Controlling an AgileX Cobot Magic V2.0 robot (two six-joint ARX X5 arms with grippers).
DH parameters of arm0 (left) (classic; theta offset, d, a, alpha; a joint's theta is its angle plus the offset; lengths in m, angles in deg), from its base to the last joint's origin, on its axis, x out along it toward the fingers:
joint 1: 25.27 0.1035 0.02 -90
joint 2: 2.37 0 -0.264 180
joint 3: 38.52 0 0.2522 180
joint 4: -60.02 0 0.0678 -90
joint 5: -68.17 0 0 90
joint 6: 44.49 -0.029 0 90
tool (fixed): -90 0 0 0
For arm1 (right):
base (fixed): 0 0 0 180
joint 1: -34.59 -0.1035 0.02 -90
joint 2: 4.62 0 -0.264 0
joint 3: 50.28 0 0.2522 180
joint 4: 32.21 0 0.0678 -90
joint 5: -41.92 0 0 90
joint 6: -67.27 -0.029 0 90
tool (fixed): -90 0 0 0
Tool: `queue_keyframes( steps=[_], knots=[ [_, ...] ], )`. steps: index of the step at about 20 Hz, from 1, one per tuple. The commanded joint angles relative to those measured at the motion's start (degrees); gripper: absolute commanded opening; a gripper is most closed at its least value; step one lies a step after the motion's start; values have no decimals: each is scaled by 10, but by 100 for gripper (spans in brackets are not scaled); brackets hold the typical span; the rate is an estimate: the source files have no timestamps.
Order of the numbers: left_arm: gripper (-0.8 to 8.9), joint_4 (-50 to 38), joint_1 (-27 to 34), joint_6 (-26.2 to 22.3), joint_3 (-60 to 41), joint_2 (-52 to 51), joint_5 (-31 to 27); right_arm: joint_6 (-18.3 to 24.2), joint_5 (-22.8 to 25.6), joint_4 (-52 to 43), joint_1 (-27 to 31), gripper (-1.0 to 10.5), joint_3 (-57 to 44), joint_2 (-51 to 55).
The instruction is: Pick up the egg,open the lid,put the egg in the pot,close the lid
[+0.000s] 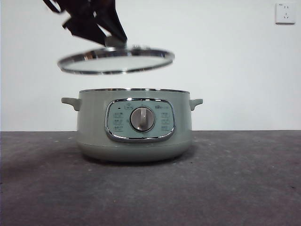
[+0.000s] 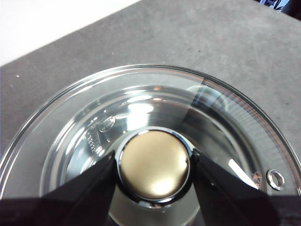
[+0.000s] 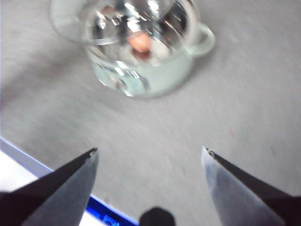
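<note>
Lid [image 1: 116, 60]: clear glass, chrome rim, held tilted in the air above pot [image 1: 135, 125], clear of its rim. Left gripper [image 2: 154, 170]: clamped on the lid's knob [image 2: 154, 170]. Egg [image 3: 139, 42]: reddish-brown, lying inside the pale green pot. Right gripper [image 3: 149, 155]: spread wide, empty, well apart from pot.

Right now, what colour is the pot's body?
Pale sage green: the pot shows it best in the front view.

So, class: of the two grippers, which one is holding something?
The left gripper: its jaws are shut on the lid's knob, holding the lid tilted above the pot. The right gripper is open, holding nothing.
</note>
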Motion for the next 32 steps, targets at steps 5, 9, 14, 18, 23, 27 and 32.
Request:
queue_keyframes(
  steps=[5, 9, 14, 18, 23, 27, 32],
  knots=[
    [-7, -76, -19, -7, 5, 30, -7, -78, 34, -5, -1, 373, -121, 92],
    [-7, -82, -34, -28, 5, 37, -28, -88, 47, -6, -1, 373, -151, 105],
    [-7, -83, -39, -43, 5, 42, -41, -88, 47, -14, -1, 373, -156, 105],
    [-7, -76, -39, -50, 5, 57, -36, -88, 47, -17, -1, 373, -156, 105],
    [-7, -70, -42, -50, 5, 77, -37, -88, 47, -17, -1, 373, -156, 105],
    [-8, -56, -42, -51, 5, 84, -37, -87, 47, -18, -1, 373, -156, 105],
    [1, -38, -43, -51, 5, 100, -36, -87, 47, -18, -1, 374, -156, 105]
  ],
)
